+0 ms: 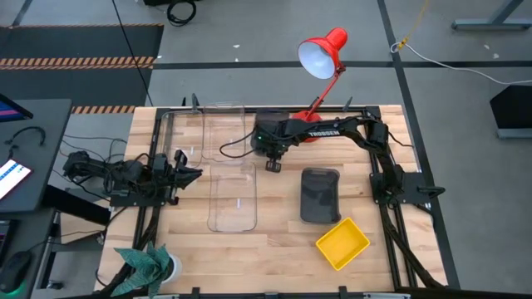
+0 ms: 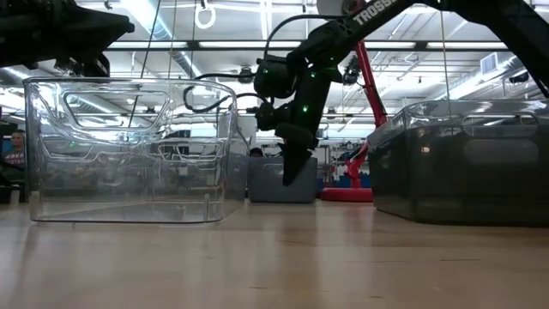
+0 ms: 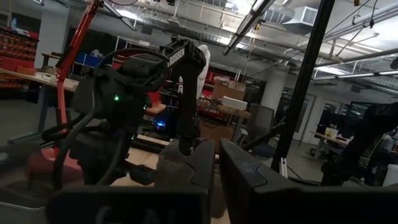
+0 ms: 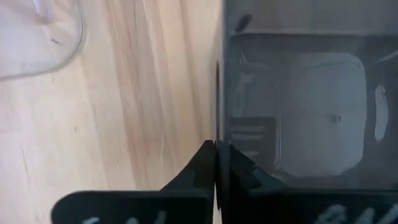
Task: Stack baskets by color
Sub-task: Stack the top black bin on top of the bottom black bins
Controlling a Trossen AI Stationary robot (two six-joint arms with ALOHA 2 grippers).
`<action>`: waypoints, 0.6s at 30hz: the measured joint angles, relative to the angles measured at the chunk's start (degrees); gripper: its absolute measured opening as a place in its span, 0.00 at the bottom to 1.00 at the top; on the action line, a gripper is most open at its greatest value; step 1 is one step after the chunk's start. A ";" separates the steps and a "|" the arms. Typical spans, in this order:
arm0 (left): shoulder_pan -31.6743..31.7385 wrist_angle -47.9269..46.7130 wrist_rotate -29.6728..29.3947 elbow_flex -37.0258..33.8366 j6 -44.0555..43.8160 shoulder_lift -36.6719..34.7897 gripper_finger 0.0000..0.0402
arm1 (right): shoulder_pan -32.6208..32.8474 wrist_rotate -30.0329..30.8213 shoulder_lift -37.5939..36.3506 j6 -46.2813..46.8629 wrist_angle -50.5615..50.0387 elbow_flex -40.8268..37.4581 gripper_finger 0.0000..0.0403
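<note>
Table (image 1: 274, 249) of pale wood, seen left to right. Left hand (image 1: 193, 174) parked at the left edge, fingers (image 3: 186, 168) nearly together, holding nothing, just beside the clear baskets. Clear basket (image 1: 232, 195) lies left of centre with a second clear basket (image 1: 223, 131) behind it toward the far edge; low view shows clear walls nested (image 2: 129, 146), exact count cannot tell. Right hand (image 1: 273, 165) reaches in from the right side to table centre, hanging above the wood between the clear baskets and the dark grey basket (image 1: 319, 195), fingers (image 4: 214, 165) closing on the wall of a second dark grey basket at the back centre. Wrist view puts its fingertips right over that basket's near rim line. The other grey basket sits right of centre, upright. Yellow basket (image 1: 342, 243) is near it toward the front right, turned at an angle, apart from it. Red desk lamp (image 1: 322, 51) stands at the far edge.
</note>
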 joint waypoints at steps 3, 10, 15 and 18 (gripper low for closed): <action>0.00 0.00 0.00 -0.01 0.00 0.00 0.06 | 0.07 -0.07 -0.04 0.40 -2.94 1.51 0.02; 0.02 0.00 0.00 -0.02 0.00 0.00 0.08 | 1.26 2.16 -1.90 0.81 -8.09 5.79 0.02; 0.01 0.00 0.00 -0.01 0.00 -0.01 0.09 | 2.36 4.67 -3.76 0.38 -10.01 6.84 0.01; 0.02 0.00 0.00 -0.02 -0.02 0.00 0.08 | 2.89 5.54 -5.52 0.60 -10.77 6.95 0.01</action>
